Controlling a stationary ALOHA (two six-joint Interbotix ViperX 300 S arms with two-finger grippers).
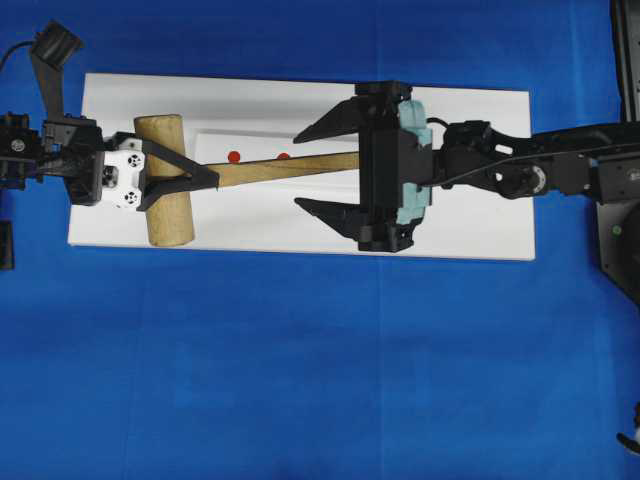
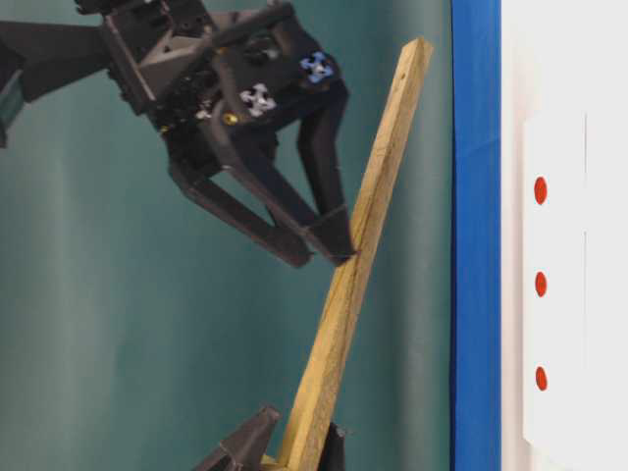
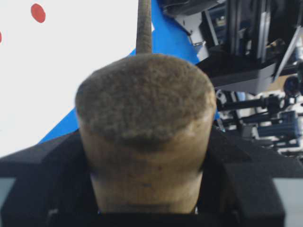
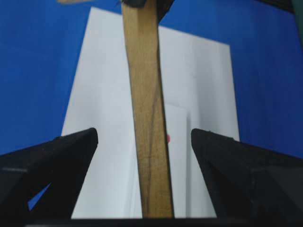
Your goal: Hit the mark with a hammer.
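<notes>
Overhead view shows your left hand (image 1: 185,180) clenched on the hammer (image 1: 166,180) where handle meets head, the head lying across the white board (image 1: 480,225) at its nine o'clock end and the handle running toward three o'clock. Your right hand (image 1: 315,170) is released, its fingers (image 1: 322,128) spread wide on either side of the handle's free end, not touching it. Two red dots (image 1: 234,156) peek out beside the handle on the raised strip; from the table-level view you see three (image 2: 541,284), and you cannot tell which is the mark.
</notes>
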